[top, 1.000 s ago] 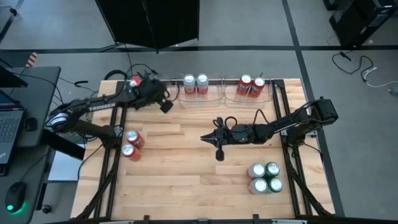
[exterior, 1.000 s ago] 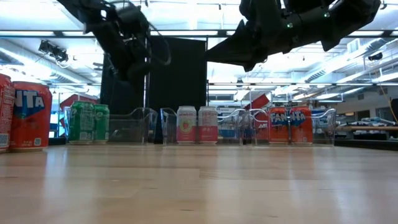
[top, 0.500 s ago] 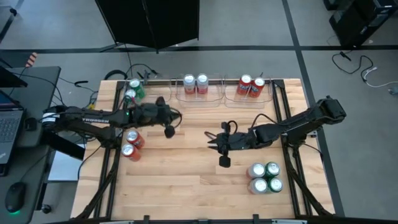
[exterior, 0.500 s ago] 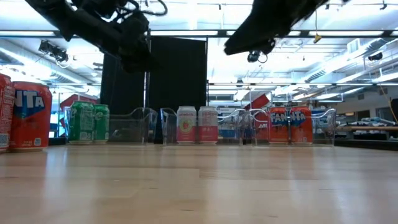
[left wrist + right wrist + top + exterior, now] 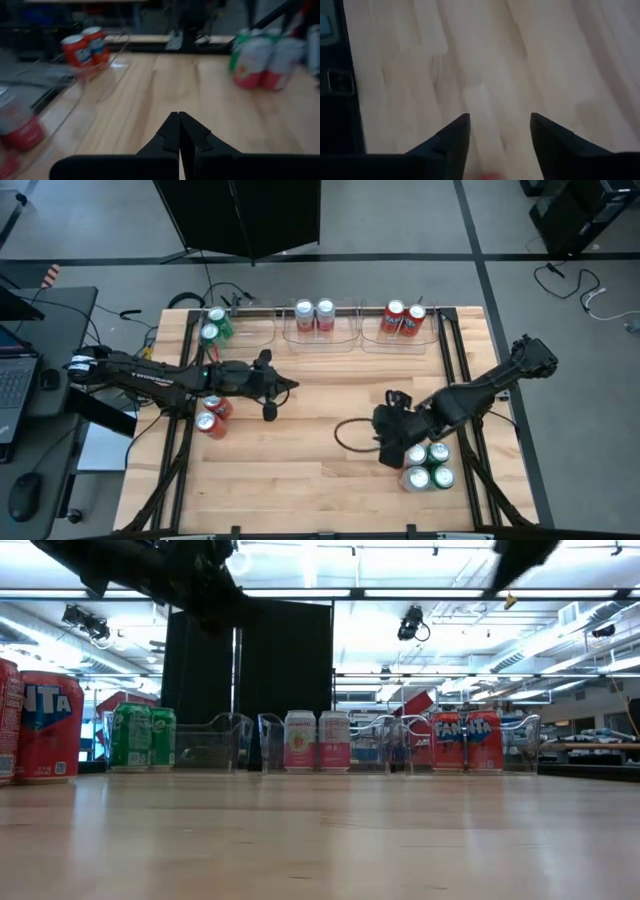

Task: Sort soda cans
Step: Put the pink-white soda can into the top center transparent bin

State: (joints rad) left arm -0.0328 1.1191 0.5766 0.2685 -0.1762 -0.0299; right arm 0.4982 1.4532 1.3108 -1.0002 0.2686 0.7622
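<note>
Presently my left gripper (image 5: pixel 292 385) hangs pinched together and empty over mid-table, near two red cans (image 5: pixel 210 413). My right gripper (image 5: pixel 500 131), fingers apart on nothing, hovers just beside the green and silver-white cans (image 5: pixel 427 464); I should centre one can squarely between the fingers before closing.

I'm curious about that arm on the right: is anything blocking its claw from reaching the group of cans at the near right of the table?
Nothing visible does. In the high view the right gripper, fingers apart and empty, hangs right beside the four-can cluster of green and silver-white cans.
</note>
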